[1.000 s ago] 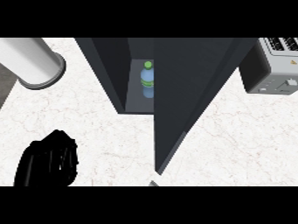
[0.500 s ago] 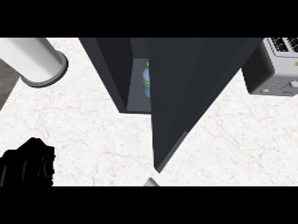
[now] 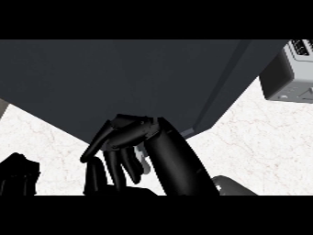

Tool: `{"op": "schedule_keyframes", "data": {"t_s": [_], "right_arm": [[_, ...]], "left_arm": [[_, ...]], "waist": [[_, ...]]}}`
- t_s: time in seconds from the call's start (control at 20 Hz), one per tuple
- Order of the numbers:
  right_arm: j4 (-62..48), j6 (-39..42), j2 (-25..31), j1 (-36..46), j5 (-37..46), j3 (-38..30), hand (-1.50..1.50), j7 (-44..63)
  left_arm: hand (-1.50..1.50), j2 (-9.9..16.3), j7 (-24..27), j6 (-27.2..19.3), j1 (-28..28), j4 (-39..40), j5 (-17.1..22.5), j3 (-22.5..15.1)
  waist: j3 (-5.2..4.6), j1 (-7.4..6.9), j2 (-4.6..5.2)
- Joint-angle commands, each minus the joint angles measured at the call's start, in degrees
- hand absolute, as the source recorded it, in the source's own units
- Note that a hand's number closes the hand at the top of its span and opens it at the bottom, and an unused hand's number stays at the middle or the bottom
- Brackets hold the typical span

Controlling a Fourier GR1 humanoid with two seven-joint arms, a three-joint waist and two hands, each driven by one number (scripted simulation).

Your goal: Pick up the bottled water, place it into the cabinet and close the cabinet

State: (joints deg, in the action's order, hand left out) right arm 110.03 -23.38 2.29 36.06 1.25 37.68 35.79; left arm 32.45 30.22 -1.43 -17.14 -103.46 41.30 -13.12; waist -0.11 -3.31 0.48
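Observation:
The dark grey cabinet [image 3: 118,78] fills the upper half of the head view, and its door face now covers the opening. The bottled water is hidden behind that door. My right hand [image 3: 135,147] is raised at the centre, against the door's lower edge, with its fingers relaxed and hanging down and nothing in it. My left hand [image 3: 9,176] rests at the lower left corner over the counter, fingers up, also holding nothing.
A silver toaster [image 3: 301,73] stands at the upper right beside the cabinet. White marble counter [image 3: 267,147] shows to the right of my right arm and at the left, below the cabinet.
The door has swung from standing open to across the opening, hiding the bottle. My right hand has come up from the lower edge to the door. The view has barely moved.

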Motion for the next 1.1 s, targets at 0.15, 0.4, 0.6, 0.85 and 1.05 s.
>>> {"op": "schedule_keyframes", "data": {"t_s": [0.15,0.4,0.6,0.85,1.05], "right_arm": [[-20.1,9.5,-2.2,8.5,-15.3,-16.4,1.5,-7.5],[-36.4,18.8,0.2,11.4,-17.4,-23.0,1.5,-19.2],[-45.5,23.2,1.8,16.3,-18.4,-27.3,1.5,-22.5],[-49.3,25.2,3.1,17.0,-18.3,-27.3,1.5,-24.6],[-52.7,27.6,4.6,17.2,-18.3,-28.0,1.5,-27.8]], "left_arm": [[1.5,2.4,-0.1,3.6,-5.0,-2.1,2.2,4.0],[1.5,2.5,2.3,8.2,-4.8,2.7,2.8,7.2],[1.5,1.2,-1.0,5.0,-3.1,-0.4,2.4,6.1],[1.5,3.0,0.4,10.0,-3.1,3.9,2.5,7.2],[1.5,1.5,-0.7,6.9,-2.0,0.0,1.6,5.9]], "waist": [[0.13,0.9,-0.03],[0.11,1.22,0.04],[0.13,1.46,0.11],[0.02,1.26,0.49],[0.11,0.62,1.01]]}}
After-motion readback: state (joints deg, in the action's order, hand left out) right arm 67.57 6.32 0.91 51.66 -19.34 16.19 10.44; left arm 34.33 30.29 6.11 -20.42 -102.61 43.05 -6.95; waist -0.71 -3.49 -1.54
